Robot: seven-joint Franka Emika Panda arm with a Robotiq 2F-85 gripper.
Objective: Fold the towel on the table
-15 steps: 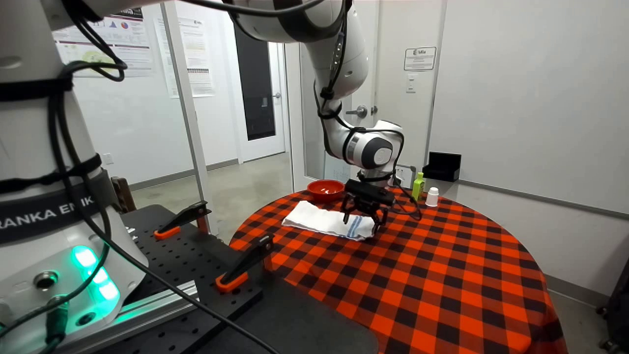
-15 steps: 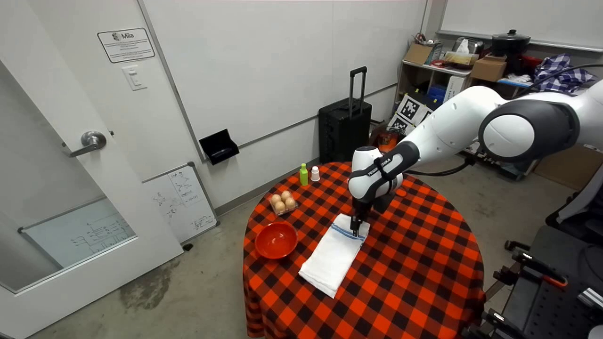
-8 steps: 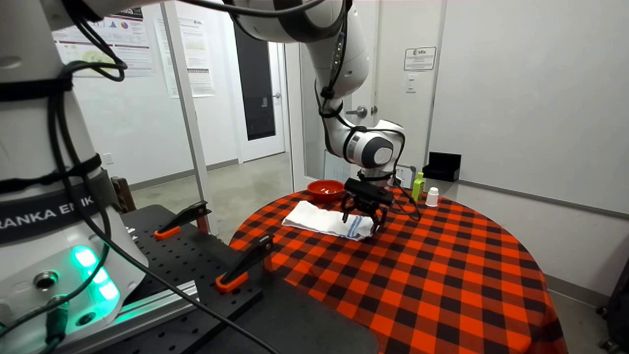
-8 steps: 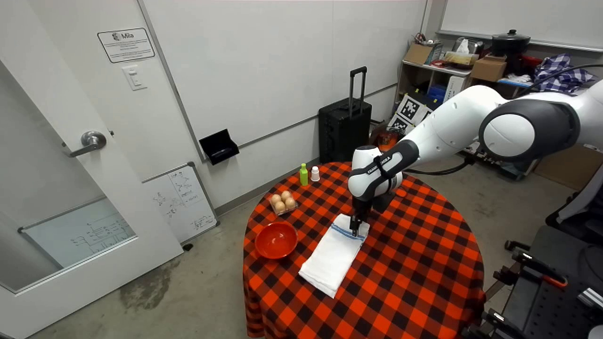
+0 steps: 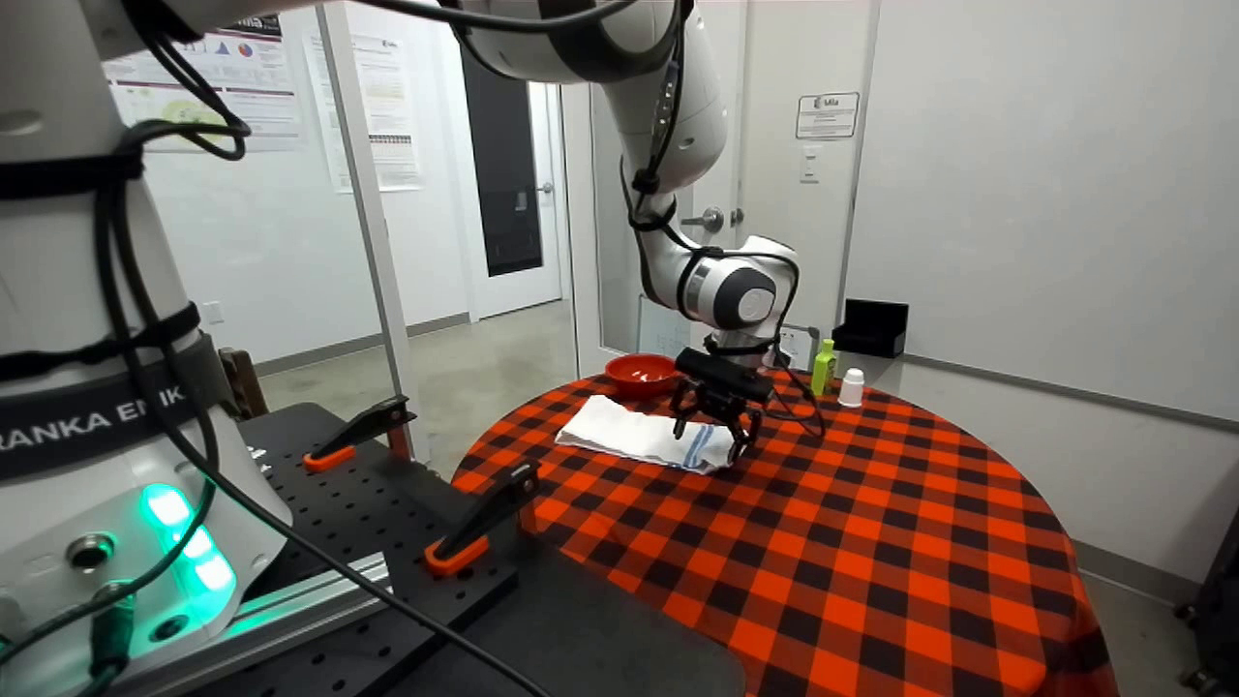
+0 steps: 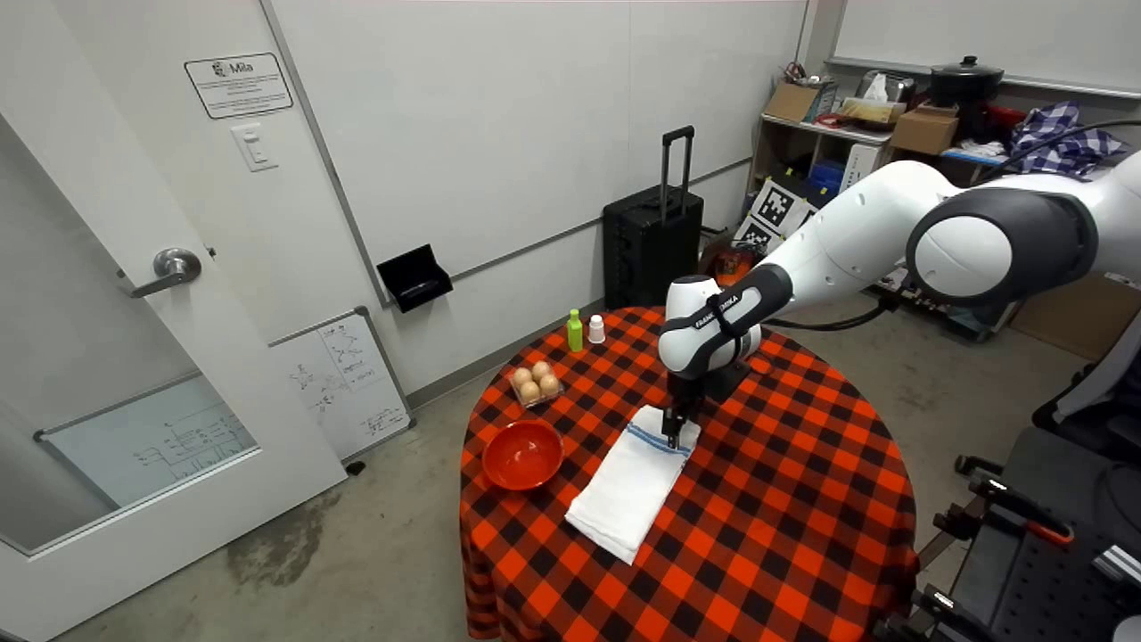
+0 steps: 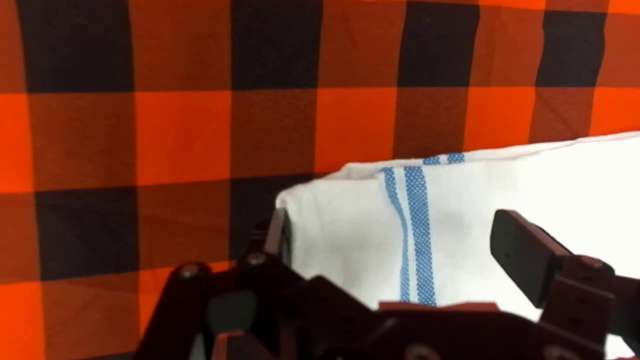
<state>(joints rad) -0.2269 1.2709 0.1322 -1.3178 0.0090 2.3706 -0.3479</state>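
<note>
Saw gripper (image 7: 392, 231) straddling the blue-striped end of the towel (image 6: 624, 499), jaws spread apart. Red bowl (image 6: 523, 456) sat near towel on the table (image 6: 784, 517).

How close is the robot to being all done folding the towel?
Done: the towel looks doubled at least once, since layered edges show beside its blue stripes. In hand: the gripper is open over the striped end, gripping nothing yet. Left: probably closing on that end and folding it over, as the towel lies long and flat.
</note>
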